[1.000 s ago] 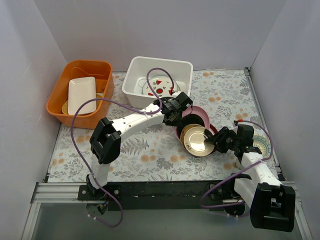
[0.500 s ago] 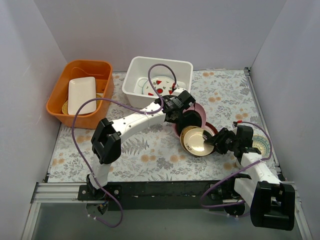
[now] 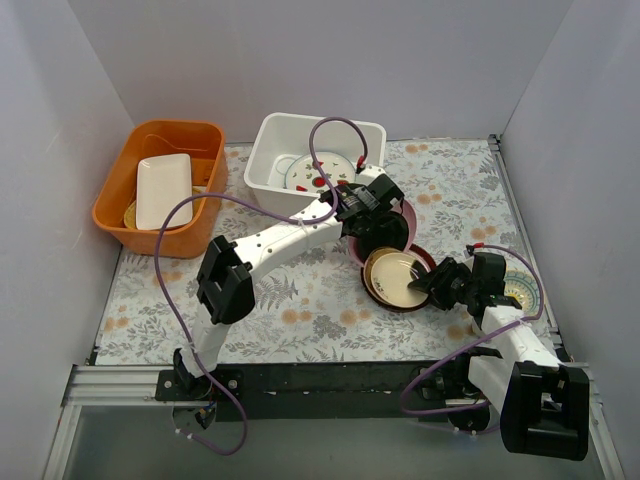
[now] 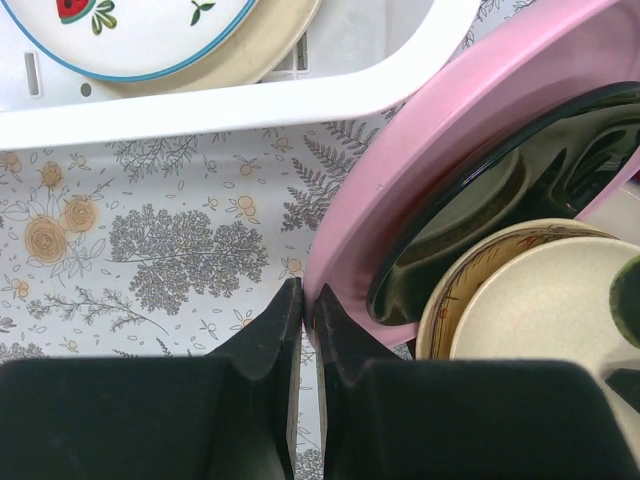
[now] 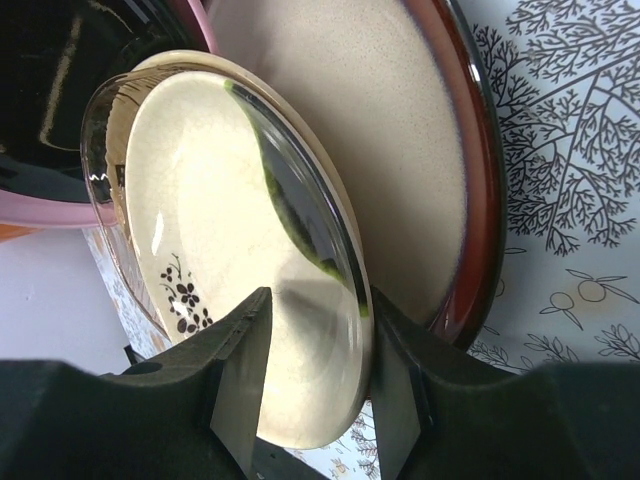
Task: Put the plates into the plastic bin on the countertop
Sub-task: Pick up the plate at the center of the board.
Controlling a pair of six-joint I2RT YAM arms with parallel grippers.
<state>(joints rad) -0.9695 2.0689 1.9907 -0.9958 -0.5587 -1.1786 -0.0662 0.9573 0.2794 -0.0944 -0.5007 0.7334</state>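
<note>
My left gripper (image 3: 372, 200) (image 4: 308, 300) is shut on the rim of the pink plate (image 3: 402, 213) (image 4: 450, 130), just in front of the white plastic bin (image 3: 268, 150) (image 4: 250, 105). A glossy black plate (image 3: 385, 238) (image 4: 520, 190) lies in the pink one. The bin holds the watermelon plate (image 3: 325, 172) (image 4: 130, 40) on top of another plate. My right gripper (image 3: 432, 282) (image 5: 320, 330) is part open around the near edge of the tan plate (image 3: 393, 275) (image 5: 220, 230), tilted over the maroon plate (image 3: 408, 303) (image 5: 480, 150). A cream-and-blue plate (image 3: 527, 290) lies beyond my right wrist on the countertop (image 3: 300, 300).
An orange tub (image 3: 150, 140) at the far left holds a rectangular white dish (image 3: 163, 188). Grey walls close in the left, back and right sides. A purple cable loops over the bin from my left arm.
My left gripper has carried the pink plate's rim up and slightly back, alongside the bin. The tan plate in my right gripper has kept much the same tilt.
</note>
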